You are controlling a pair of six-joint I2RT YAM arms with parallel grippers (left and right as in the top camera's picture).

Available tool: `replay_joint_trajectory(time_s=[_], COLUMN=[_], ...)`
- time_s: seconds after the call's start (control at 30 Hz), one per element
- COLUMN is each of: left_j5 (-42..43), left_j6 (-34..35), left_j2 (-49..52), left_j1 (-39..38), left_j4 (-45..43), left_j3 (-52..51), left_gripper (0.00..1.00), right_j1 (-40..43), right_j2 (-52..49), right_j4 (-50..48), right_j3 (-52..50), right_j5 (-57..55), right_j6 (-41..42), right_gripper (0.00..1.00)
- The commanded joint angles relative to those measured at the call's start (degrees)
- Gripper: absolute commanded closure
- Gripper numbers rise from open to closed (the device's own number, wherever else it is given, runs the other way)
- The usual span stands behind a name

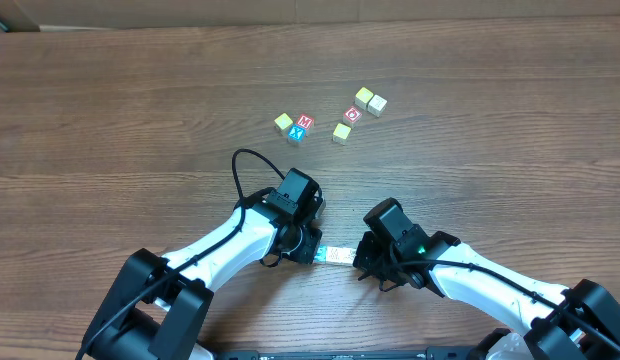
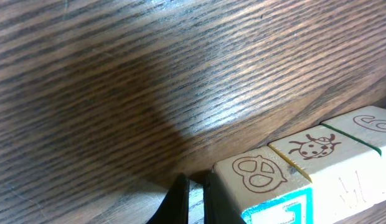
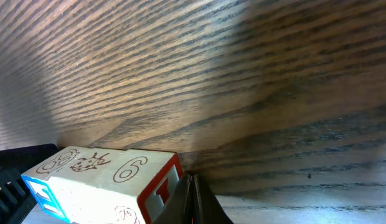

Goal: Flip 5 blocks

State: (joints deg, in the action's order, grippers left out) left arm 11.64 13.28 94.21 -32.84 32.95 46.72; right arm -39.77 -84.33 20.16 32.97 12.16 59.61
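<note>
A short row of three cream blocks lies on the table between my two grippers. Their top faces show an 8, a ladybug and a 6. My left gripper is shut with nothing in it, and its right finger rests against the blue-faced 8 end. At the other end, my right gripper is shut and empty, its fingers against the red face of the 6 block. In the overhead view the left gripper and right gripper flank the row.
Several loose blocks lie farther back: a yellow one, a red M with a blue one, a yellow one, a red O and two cream ones. A black cable loops by the left arm.
</note>
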Motion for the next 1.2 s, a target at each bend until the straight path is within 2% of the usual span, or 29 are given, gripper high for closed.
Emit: replay_joint_trajectory(time_s=[0.0,0.4,0.87,1.17], left_j5=[3.26,1.38,-4.2,-7.39], left_j6=[-0.96,-0.02,-0.68,-1.75], left_j2=[0.92,0.94,0.94,1.05], left_j1=[0.13,0.13,0.15,0.13], left_j4=[-0.55,-2.27,-1.88,-1.75], left_j3=[0.26,0.26,0.26,0.26], left_gripper=[0.96,0.96,0.96,0.96], right_j1=[0.11,-0.24,-1.01,-1.01], right_j2=[-0.37,-0.35,-0.35,-0.35], right_j4=[-0.57,-0.79,1.25,2.23], right_j3=[-0.15,-0.15,-0.15,-0.15], right_j5=[1.68,3.58,3.82,4.55], right_j6=[0.48,0.5,7.08,8.24], right_gripper=[0.96,0.96,0.96,0.96])
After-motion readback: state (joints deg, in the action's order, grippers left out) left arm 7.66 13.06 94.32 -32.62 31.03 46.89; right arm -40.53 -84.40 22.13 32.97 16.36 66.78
